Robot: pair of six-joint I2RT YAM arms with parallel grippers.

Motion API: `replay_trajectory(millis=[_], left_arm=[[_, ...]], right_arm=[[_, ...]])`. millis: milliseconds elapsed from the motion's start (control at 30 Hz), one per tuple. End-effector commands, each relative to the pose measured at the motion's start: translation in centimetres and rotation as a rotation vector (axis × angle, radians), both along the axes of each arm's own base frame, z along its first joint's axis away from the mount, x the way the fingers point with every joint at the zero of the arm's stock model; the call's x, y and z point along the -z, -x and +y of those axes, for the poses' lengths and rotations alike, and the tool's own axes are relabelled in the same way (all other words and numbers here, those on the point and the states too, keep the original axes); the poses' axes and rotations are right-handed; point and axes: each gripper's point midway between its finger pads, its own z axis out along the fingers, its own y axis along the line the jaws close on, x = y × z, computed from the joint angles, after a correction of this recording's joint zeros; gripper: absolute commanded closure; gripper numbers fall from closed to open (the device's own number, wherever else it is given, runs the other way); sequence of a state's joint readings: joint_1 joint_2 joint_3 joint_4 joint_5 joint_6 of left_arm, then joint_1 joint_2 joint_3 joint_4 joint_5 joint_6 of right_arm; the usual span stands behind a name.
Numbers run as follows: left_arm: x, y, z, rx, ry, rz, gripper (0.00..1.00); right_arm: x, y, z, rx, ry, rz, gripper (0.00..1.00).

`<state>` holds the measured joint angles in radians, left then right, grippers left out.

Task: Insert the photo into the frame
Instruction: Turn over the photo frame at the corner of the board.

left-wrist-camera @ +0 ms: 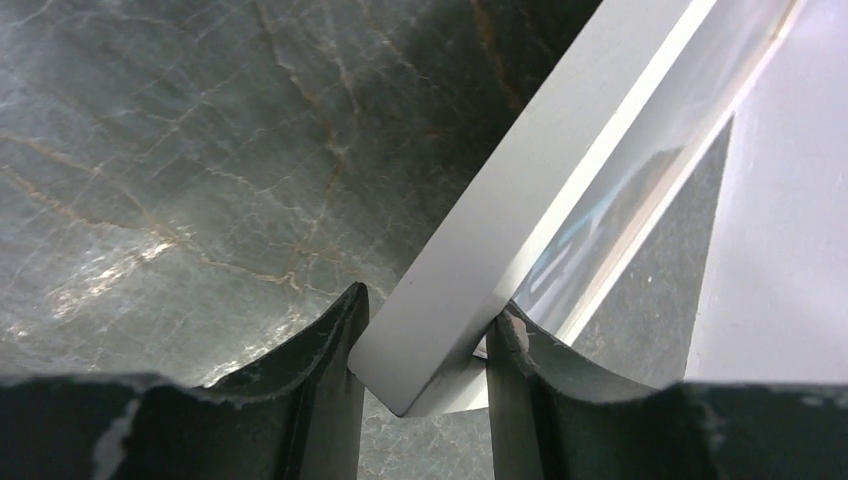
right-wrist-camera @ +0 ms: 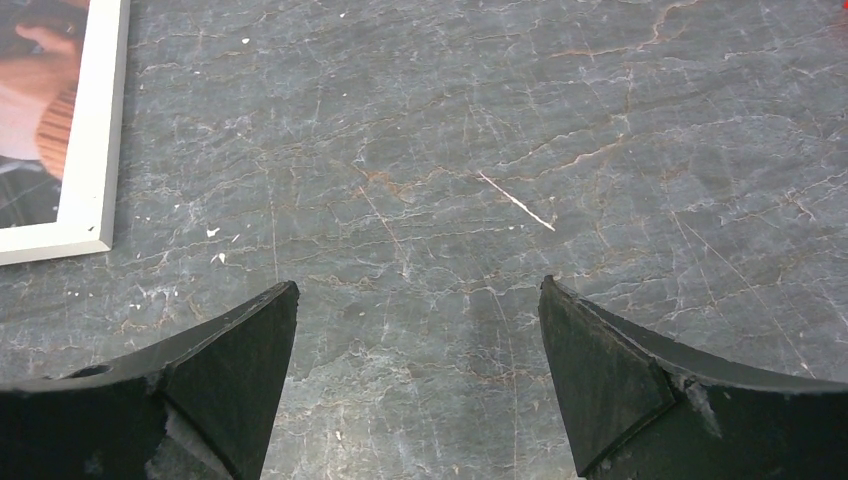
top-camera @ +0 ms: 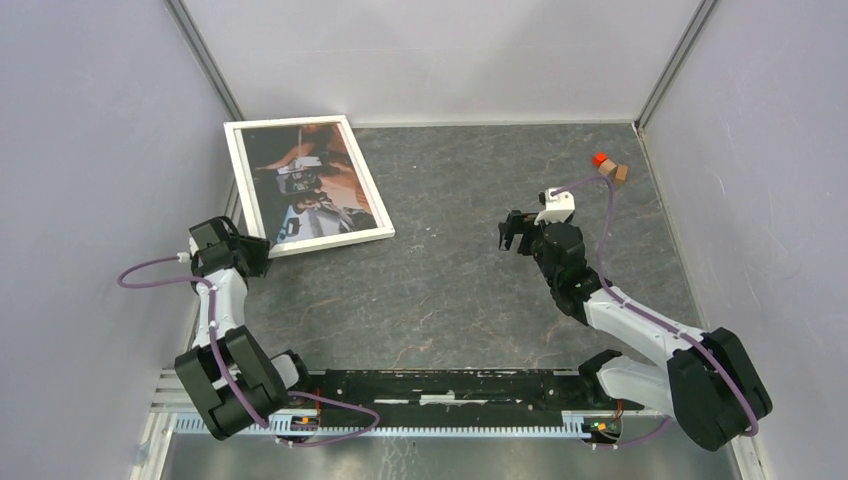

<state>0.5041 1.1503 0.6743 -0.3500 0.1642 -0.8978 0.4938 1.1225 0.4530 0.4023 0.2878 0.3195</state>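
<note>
The frame (top-camera: 331, 237), white-railed with the photo (top-camera: 305, 185) of people showing inside it, lies at the far left of the table near the wall. My left gripper (top-camera: 262, 250) is at its near left corner. In the left wrist view that corner of the frame (left-wrist-camera: 500, 200) sits between the fingers of the left gripper (left-wrist-camera: 425, 340), with both fingers touching the rail and the table visible under it. My right gripper (top-camera: 512, 232) hovers over mid-table; the right wrist view shows the right gripper (right-wrist-camera: 418, 300) wide open over bare stone, with the frame's corner (right-wrist-camera: 95, 130) and photo (right-wrist-camera: 40, 100) at the left.
A small red block and two wooden blocks lie at the far right corner of the dark stone table (top-camera: 450, 290). Grey walls close in on the left, back and right. The frame's left side is close to the left wall.
</note>
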Motion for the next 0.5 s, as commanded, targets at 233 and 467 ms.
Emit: replay_trajectory(millis=[233, 467], left_arm=[[9.1, 11.1, 1.9, -0.236, -0.058, 0.559, 0.98], [8.8, 11.7, 2.4, -0.261, -0.079, 0.596, 0.83]], right_arm=[[-0.9, 0.0, 0.0, -0.008, -0.036, -0.052, 0.05], [-0.9, 0.0, -0.4, 0.0, -0.032, -0.052, 0.05]])
